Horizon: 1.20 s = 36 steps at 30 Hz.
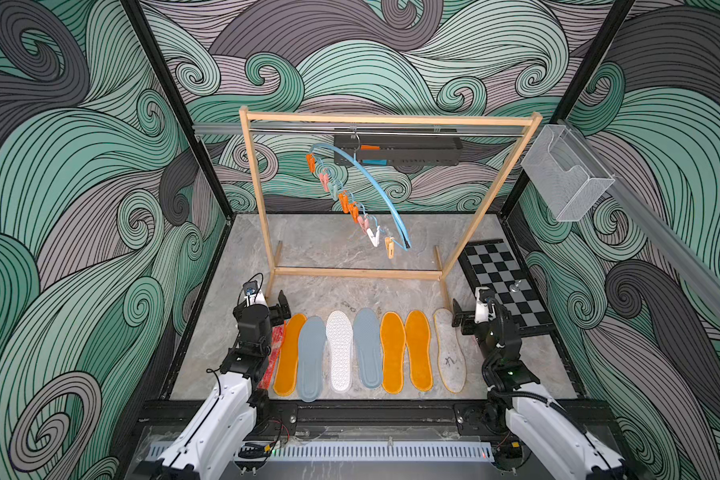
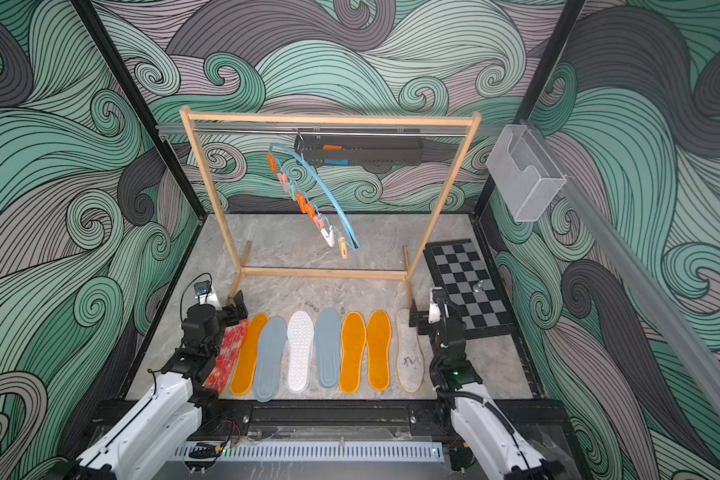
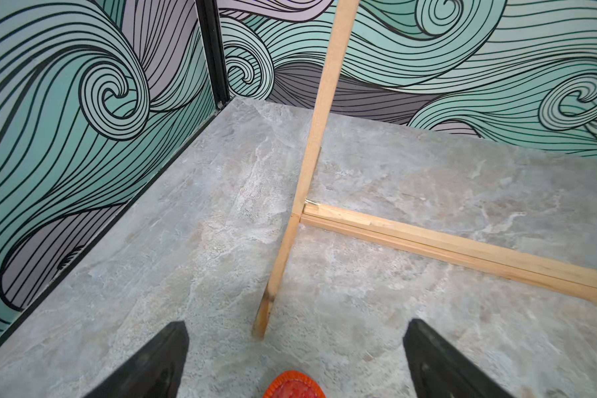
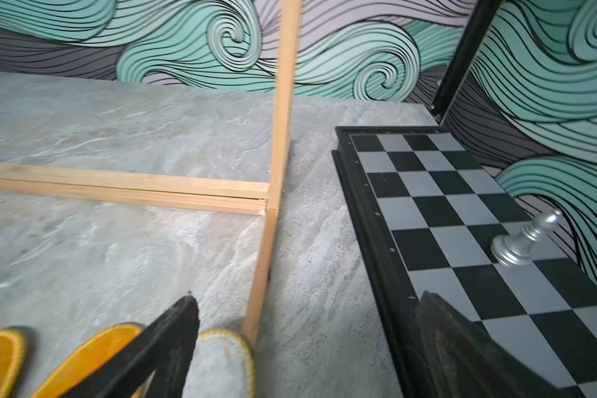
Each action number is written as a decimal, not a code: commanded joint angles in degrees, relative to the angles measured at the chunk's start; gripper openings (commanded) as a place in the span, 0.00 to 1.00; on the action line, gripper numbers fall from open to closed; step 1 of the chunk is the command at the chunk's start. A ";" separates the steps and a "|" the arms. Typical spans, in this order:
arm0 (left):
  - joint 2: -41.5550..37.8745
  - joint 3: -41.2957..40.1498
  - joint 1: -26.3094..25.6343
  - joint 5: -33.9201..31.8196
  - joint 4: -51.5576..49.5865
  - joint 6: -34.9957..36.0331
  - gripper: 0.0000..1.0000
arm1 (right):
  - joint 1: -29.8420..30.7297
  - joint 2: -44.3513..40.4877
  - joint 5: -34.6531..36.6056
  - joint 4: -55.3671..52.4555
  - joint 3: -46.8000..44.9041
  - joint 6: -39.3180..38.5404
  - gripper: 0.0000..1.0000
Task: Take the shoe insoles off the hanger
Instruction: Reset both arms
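Several shoe insoles lie side by side on the table in both top views: a red-white mottled one (image 2: 227,357), orange ones (image 1: 289,353), grey-blue ones (image 1: 312,357), a white dotted one (image 1: 339,351) and a pale grey felt one (image 1: 449,351). The light blue hanger (image 1: 375,187) hangs from the rack's rod, and its clips hold nothing. My left gripper (image 1: 284,309) hovers open over the far end of the mottled insole (image 3: 293,384). My right gripper (image 1: 460,319) is open beside the felt insole (image 4: 218,365). Neither gripper holds anything.
The wooden-framed rack (image 1: 387,120) stands across the middle of the table, its feet close to both grippers. A chessboard (image 1: 504,278) with a silver piece (image 4: 521,244) lies at the right. A wire basket (image 1: 566,170) hangs on the right wall.
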 commanded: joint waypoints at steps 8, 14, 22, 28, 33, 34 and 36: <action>25.14 4.68 2.77 0.81 24.23 5.15 0.99 | -5.60 29.75 -5.23 37.94 3.65 2.98 0.99; 26.85 4.30 5.54 4.45 28.08 7.89 0.99 | -5.68 46.13 -5.42 52.67 4.92 0.58 0.99; 34.99 5.38 7.04 3.94 34.64 7.93 0.98 | -5.11 48.90 -7.17 50.22 8.19 -0.85 0.99; 42.50 7.27 6.95 4.90 37.59 9.18 0.99 | -5.08 47.07 -6.78 39.82 12.79 -0.76 0.99; 43.56 14.14 7.89 6.58 25.30 8.40 0.99 | -4.94 46.78 -5.48 33.48 15.87 -0.32 0.99; 43.67 15.13 8.98 8.26 23.70 7.57 0.99 | -4.97 46.75 -5.99 31.65 16.85 -0.52 0.99; 43.77 15.79 10.19 10.15 22.71 6.78 0.99 | -4.89 46.92 -7.35 26.54 19.62 -1.26 0.99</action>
